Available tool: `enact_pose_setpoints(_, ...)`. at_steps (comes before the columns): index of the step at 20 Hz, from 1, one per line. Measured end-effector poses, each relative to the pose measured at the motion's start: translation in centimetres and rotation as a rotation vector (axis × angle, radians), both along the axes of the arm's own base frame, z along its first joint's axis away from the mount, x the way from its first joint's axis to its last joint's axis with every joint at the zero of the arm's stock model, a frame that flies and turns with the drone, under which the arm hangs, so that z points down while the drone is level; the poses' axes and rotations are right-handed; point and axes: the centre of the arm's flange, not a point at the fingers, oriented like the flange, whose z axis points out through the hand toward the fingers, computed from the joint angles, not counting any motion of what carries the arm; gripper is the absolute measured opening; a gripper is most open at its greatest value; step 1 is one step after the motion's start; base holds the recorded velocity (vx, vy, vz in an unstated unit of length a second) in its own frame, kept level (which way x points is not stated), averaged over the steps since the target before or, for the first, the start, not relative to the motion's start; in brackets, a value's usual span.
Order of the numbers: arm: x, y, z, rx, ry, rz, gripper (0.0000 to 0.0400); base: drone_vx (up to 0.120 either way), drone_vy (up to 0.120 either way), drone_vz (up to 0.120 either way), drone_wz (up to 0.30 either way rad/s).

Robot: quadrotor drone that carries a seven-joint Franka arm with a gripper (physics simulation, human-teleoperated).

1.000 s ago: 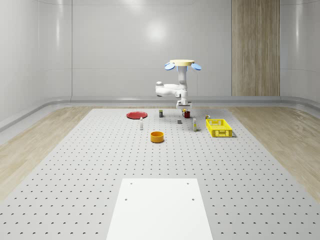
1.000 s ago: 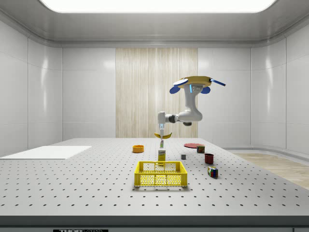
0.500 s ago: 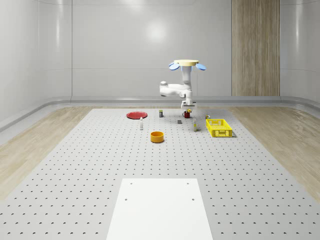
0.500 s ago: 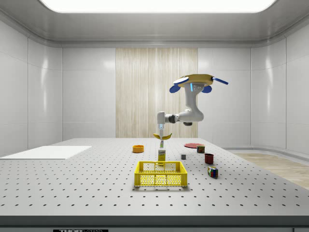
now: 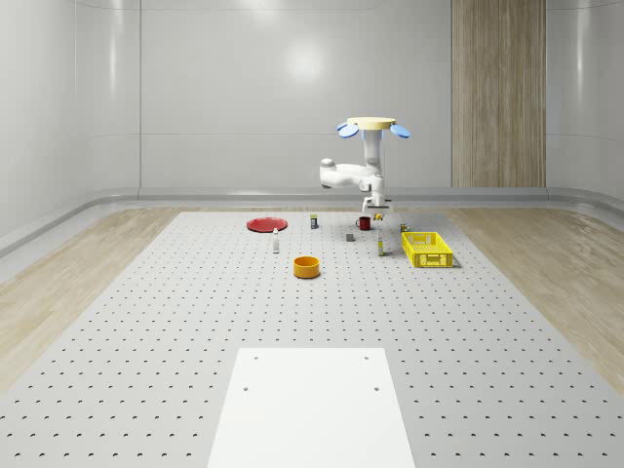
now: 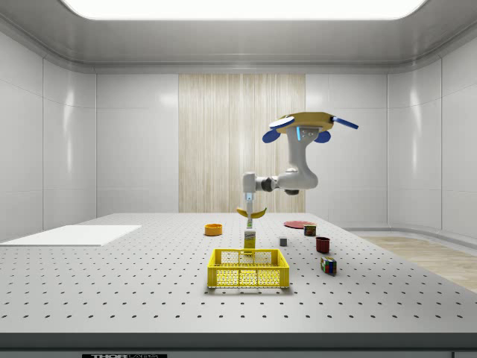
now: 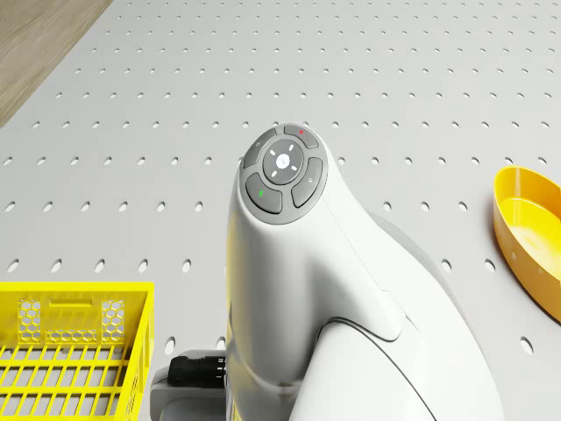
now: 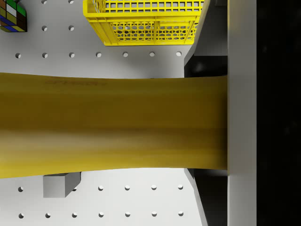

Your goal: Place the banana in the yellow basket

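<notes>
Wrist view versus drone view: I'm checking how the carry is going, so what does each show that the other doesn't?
The wrist view alone shows the banana lying across the frame against the claw, with a multicoloured cube and a grey block on the table below. The drone view alone shows the arm's white casing with its round button pad, and an orange bowl. Both show the yellow basket and the perforated table.

banana [image 8: 113,125]: yellow, faint brown streaks
basket [image 6: 248,268]: yellow lattice
bowl [image 5: 307,266]: orange
plate [image 5: 265,224]: red
cube [image 8: 11,15]: multicoloured squares (black edges)
table [image 5: 195,322]: grey, dotted with holes
drone [image 6: 304,124]: tan, blue rotors
</notes>
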Motion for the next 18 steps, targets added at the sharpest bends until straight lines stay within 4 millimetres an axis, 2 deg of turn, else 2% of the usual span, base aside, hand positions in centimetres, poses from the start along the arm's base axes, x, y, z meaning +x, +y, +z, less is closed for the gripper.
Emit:
enact_pose_setpoints(1,0.00,0.00,0.00,0.000,0.000,0.000,0.0192,0.000,0.120,0.000,0.000)
enact_pose_setpoints(6,0.00,0.00,0.00,0.000,0.000,0.000,0.0192,0.112,0.120,0.000,0.000)
enact_pose_setpoints(16,0.00,0.00,0.00,0.000,0.000,0.000,0.0192,0.000,0.120,-0.120,0.000)
enact_pose_setpoints(18,0.00,0.00,0.00,0.000,0.000,0.000,0.0192,0.000,0.120,-0.020,0.000)
